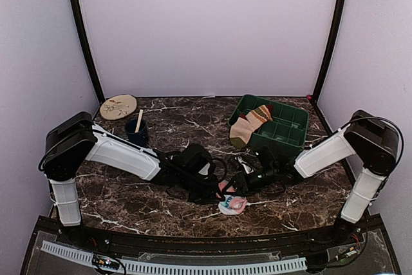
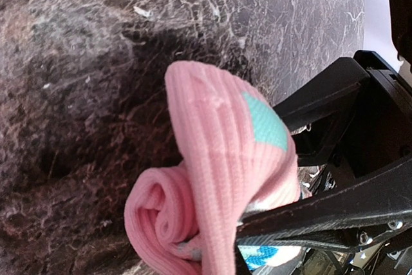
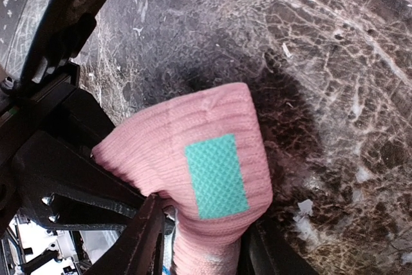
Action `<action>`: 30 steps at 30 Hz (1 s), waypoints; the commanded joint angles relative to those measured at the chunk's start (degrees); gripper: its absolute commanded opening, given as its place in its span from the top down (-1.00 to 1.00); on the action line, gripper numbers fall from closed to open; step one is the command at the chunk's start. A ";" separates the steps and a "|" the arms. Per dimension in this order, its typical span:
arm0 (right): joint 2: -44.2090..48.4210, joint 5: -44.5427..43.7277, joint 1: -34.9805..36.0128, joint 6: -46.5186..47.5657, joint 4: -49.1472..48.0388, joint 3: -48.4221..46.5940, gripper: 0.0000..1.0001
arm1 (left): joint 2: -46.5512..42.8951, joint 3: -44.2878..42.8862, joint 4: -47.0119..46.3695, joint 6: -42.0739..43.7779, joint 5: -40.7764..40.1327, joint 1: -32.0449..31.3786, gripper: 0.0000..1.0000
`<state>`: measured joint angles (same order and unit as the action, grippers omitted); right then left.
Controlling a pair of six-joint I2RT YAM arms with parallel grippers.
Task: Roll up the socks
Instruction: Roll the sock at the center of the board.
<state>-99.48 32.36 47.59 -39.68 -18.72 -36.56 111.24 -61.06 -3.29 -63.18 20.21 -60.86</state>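
Note:
A pink sock with a teal patch (image 1: 232, 204) lies near the table's front middle, between both grippers. In the left wrist view the pink sock (image 2: 212, 172) is partly rolled into a spiral at its lower end, and its cuff stands up. My left gripper (image 2: 241, 246) is shut on the sock's rolled part, with a black finger (image 2: 322, 214) pressed against it. In the right wrist view my right gripper (image 3: 206, 252) is partly open around the sock (image 3: 193, 140) below the teal patch (image 3: 215, 175). Both grippers meet in the top view, left (image 1: 222, 192) and right (image 1: 241, 188).
A green bin (image 1: 283, 134) at the back right has a tan striped sock (image 1: 250, 123) hanging over its edge. A dark blue cup (image 1: 137, 133) with a wooden stick and a round patterned plate (image 1: 118, 106) stand at the back left. The table is dark marble.

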 commanded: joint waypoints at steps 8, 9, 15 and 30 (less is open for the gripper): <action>-4.14 0.37 0.39 8.75 26.26 -3.16 0.29 | 4.59 1.81 9.93 0.52 -6.41 -0.93 1.00; -4.77 0.66 0.32 9.05 27.08 -3.44 0.31 | 4.54 1.82 9.82 0.45 -6.67 -0.92 1.00; -9.61 4.49 0.85 10.45 29.12 -4.62 0.52 | 4.13 2.08 7.68 -0.03 -8.60 -0.93 1.00; -10.18 8.69 1.00 5.62 22.25 -2.58 1.00 | -2.47 2.57 9.67 0.37 -13.26 -0.93 0.55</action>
<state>-105.56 42.48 45.80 -32.51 -7.79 -43.62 109.60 -60.90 -1.10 -63.79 16.32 -61.98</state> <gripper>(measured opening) 0.129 0.131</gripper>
